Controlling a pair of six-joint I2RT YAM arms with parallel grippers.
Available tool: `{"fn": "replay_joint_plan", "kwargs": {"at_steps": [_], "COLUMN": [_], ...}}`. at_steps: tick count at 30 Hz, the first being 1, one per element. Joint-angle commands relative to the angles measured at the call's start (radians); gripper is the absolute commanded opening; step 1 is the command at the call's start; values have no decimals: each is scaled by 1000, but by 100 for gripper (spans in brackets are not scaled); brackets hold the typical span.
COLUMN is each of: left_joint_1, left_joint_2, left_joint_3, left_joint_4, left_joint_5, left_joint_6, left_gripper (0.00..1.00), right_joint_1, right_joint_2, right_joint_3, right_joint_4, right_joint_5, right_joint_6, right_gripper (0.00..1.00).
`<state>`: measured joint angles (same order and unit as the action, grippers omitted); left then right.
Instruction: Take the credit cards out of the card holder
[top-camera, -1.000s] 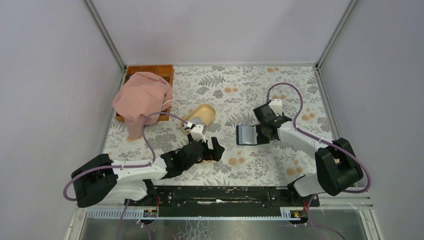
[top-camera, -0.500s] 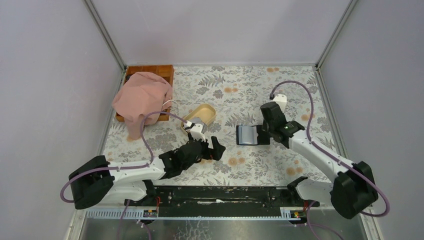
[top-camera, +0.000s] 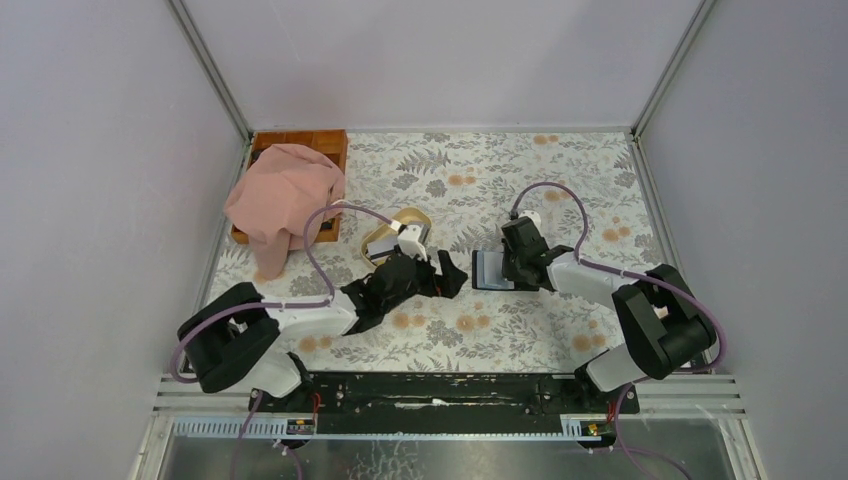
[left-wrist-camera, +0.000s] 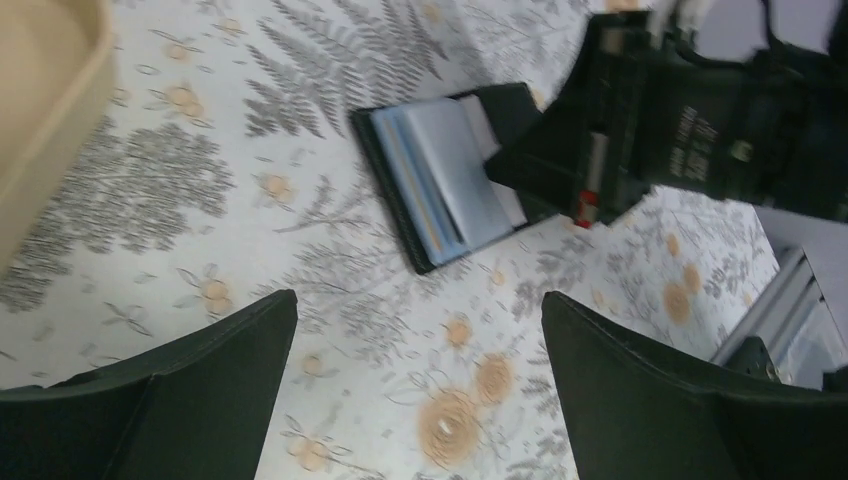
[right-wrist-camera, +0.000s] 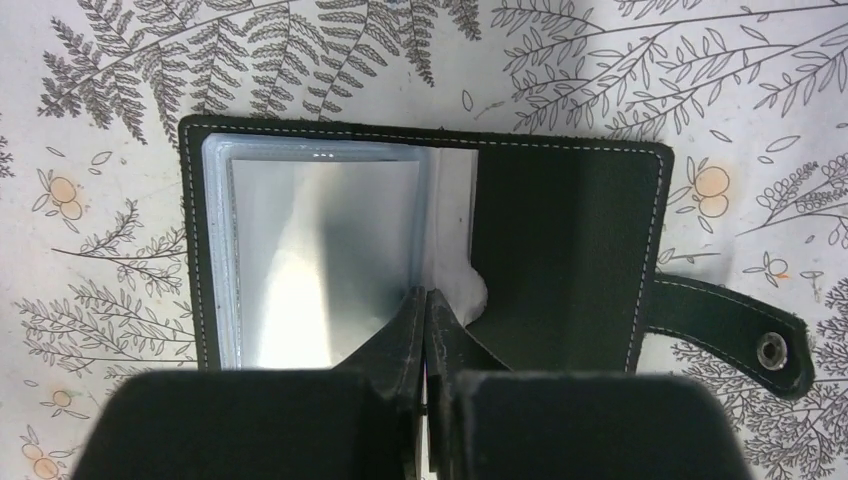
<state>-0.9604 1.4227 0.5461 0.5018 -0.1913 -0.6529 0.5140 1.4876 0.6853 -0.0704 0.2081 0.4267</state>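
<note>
My right gripper (right-wrist-camera: 425, 298) pinched closed, tips on the opened card holder (right-wrist-camera: 570, 240), my left gripper (left-wrist-camera: 418, 300) spread wide, just left of it.

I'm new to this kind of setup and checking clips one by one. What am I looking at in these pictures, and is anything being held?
Two robot arms are bolted at the near edge of a flower-patterned table. The wide picture looks down from above; the other two come from cameras on each wrist. On the table lie an open black card holder, a beige dish, and a pink cloth draped over a wooden tray. The left gripper stands open near the holder, apart from it, holding nothing. The right gripper is shut, its tips at the holder's inner fold by the clear sleeve; whether they pinch a card cannot be told.
</note>
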Motion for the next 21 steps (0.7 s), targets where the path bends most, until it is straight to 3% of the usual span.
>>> {"fn": "replay_joint_plan", "kwargs": {"at_steps": [1, 7, 10, 15, 21], "left_joint_1": [99, 157, 179, 190, 240], "left_joint_2": [36, 111, 153, 219, 316], "left_joint_3": [-15, 5, -17, -13, 70], "left_joint_4": [155, 245, 353, 448, 468], "left_joint_5": [123, 296, 373, 408, 507], "left_joint_6": [-29, -83, -149, -195, -183], "left_gripper": [100, 100, 97, 78, 76], "right_joint_1": [5, 35, 61, 63, 62], "right_joint_2": [45, 30, 0, -39, -16], "right_joint_3": [11, -66, -75, -51, -65], "right_joint_4": [70, 157, 141, 87, 84], "right_joint_5": [-123, -270, -249, -172, -150], "right_joint_6": [5, 68, 77, 50, 53], "right_gripper": [0, 0, 0, 0, 0]}}
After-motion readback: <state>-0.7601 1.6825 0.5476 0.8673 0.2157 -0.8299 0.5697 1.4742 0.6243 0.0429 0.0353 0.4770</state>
